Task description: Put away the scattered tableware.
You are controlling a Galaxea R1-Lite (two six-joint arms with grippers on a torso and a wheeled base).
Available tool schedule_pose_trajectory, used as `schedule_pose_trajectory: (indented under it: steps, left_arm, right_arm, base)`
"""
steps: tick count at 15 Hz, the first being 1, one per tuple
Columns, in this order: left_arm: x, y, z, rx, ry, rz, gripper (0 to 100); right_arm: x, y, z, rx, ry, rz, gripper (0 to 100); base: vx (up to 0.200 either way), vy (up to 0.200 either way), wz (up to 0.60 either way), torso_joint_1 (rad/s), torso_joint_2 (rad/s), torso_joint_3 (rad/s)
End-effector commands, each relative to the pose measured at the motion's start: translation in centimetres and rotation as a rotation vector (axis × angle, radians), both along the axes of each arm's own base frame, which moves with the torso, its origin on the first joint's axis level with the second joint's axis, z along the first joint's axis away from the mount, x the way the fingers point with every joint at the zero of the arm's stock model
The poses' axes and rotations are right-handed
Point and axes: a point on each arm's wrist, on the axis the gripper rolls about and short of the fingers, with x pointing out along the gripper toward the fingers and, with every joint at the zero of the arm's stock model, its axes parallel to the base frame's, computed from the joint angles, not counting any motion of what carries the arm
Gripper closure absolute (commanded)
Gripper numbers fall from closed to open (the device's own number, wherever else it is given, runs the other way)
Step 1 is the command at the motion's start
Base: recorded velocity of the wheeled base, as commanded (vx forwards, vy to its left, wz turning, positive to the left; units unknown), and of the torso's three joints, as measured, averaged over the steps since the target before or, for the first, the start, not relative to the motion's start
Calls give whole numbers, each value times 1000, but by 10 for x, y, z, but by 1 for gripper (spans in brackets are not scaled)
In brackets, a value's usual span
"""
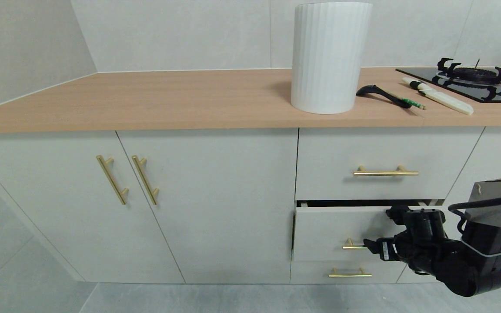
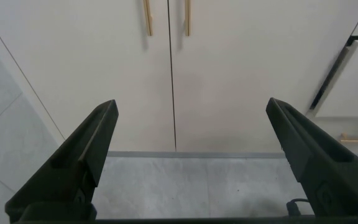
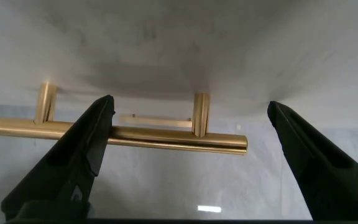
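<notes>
The wooden countertop point(image 1: 168, 100) carries everything to be tidied. A tall white ribbed canister point(image 1: 328, 56) stands on it, probably the holder for utensils. The scattered tableware lies just beside it, towards the hob point(image 1: 472, 78): 1 black ladle point(image 1: 376, 92), a pair of chopsticks point(image 1: 411, 103) next to it, and 1 white knife point(image 1: 444, 98) close to the hob's edge. None of the 3 is held.

Below, the middle drawer point(image 1: 328, 230) of 3 stands slightly ajar, with a dark gap along its top. That suggests it is meant as storage and needs pulling further out.

The right gripper point(image 1: 374, 248) sits low at this drawer's brass handle point(image 1: 352, 246). Its fingers point(image 3: 79, 155) are spread wide with the bar point(image 3: 123, 134) lying across the gap beyond them, so it grasps nothing. It does not look lined up to close on the bar.

The left gripper point(image 2: 191, 109) is likewise wide apart and empty, facing the cabinet doors point(image 2: 229, 74) well away from the tableware. It is likely parked there so as not to obstruct the drawer.
</notes>
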Motion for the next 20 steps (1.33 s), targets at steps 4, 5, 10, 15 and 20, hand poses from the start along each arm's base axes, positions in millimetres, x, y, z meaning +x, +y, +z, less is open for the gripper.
schedule_pose_trajectory:
  steps: [4, 5, 10, 15, 20]
  left_arm:
    - [0, 0, 0, 0, 0, 1, 0]
    - [0, 0, 0, 0, 0, -1, 0]
    - [0, 0, 0, 0, 0, 1, 0]
    - [0, 0, 0, 0, 0, 1, 0]
    - [0, 0, 0, 0, 0, 1, 0]
  right_arm:
    - [-36, 14, 42, 11, -57, 68, 0]
    - [-42, 18, 57, 16, -79, 84, 0]
    - [-56, 22, 155, 51, -193, 116, 0]
    - [-18, 28, 158, 49, -178, 102, 0]
    - [8, 35, 127, 40, -136, 91, 0]
  base:
    - [0, 0, 0, 0, 0, 0]
    - [0, 0, 0, 0, 0, 0]
    - [0, 0, 0, 0, 0, 0]
    - [0, 0, 0, 0, 0, 0]
    - [0, 0, 0, 0, 0, 0]
